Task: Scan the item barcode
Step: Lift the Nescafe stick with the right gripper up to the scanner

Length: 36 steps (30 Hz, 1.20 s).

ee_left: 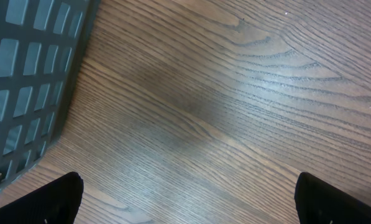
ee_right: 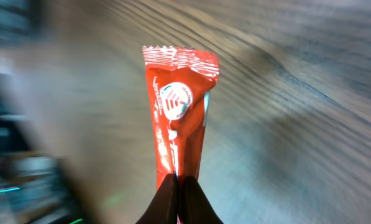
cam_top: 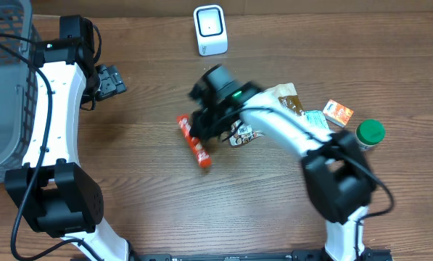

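The item is a long red snack packet. My right gripper is shut on it, jaws pinched tight on the wrapper, whose crimped end points away from the wrist camera. No barcode shows on the face I see. The surroundings in the right wrist view are blurred. A white scanner stands at the back of the table, well beyond the packet. My left gripper hangs open over bare wood at the left, with nothing between its fingers.
A grey mesh basket fills the far left edge. To the right of the packet lie a brown bag, small printed packets, an orange packet and a green-lidded jar.
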Tool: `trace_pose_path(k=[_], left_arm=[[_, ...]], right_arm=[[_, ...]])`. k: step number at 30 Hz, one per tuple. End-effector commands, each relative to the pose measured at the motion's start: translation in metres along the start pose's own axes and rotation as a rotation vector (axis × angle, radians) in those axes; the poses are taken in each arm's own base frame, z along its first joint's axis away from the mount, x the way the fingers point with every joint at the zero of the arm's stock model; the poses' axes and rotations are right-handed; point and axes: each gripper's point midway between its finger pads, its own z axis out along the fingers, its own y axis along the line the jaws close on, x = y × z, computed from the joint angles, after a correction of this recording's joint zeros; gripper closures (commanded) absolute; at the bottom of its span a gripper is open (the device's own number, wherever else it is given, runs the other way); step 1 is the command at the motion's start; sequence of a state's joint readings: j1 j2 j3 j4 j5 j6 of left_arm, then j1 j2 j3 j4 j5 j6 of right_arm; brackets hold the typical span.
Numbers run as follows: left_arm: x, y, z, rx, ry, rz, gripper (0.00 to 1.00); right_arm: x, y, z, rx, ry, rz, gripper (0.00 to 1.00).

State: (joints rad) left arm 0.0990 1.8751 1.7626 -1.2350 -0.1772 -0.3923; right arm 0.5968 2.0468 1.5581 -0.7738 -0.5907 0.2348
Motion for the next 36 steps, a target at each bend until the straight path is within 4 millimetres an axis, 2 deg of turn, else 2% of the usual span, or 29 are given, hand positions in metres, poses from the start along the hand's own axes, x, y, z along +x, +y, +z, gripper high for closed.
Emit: trace_pose_path(k=[1,4,8,14,19,21,24,31,34,36], left_arm=[[-0.004,0.001,-0.004,-0.007,-0.017,0.003,0.0],[-0.004,0.001,-0.004,-0.007,-0.017,0.003,0.0],[-0.004,0.001,-0.004,-0.007,-0.017,0.003,0.0],[-0.004,0.001,-0.004,-0.007,-0.017,0.003,0.0],[-0.004,0.001,-0.004,-0.007,-0.017,0.003,0.0],[-0.004,0.001,-0.004,-0.007,-0.017,0.003,0.0],[-0.004,0.001,-0.004,-0.007,-0.016,0.003,0.0],[-0.004,0.001,-0.004,-0.007,-0.017,0.003,0.0],[-0.004,0.001,-0.004,-0.007,-0.017,0.003,0.0],[-0.004,0.001,-0.004,-0.007,-0.017,0.003,0.0]], right_arm=[[-0.005,0.048,-0.056,-0.371,0.011,0.02,0.96],[-0.001,0.061,-0.079,-0.568,0.023,-0.025,0.96],[0.0,0.095,-0.131,-0.928,0.003,-0.18,0.96],[-0.006,0.086,-0.138,-0.919,-0.006,-0.133,0.96],[-0.009,0.083,-0.142,-0.914,0.055,0.015,0.96],[-0.019,0.08,-0.149,-0.909,0.076,0.098,0.96],[-0.036,0.074,-0.16,-0.891,0.053,0.131,0.96],[-0.106,0.057,-0.163,-0.733,-0.184,0.365,0.96],[-0.122,0.078,-0.183,-0.806,-0.226,0.377,0.96],[-0.127,0.107,-0.208,-0.894,-0.265,0.282,0.96]])
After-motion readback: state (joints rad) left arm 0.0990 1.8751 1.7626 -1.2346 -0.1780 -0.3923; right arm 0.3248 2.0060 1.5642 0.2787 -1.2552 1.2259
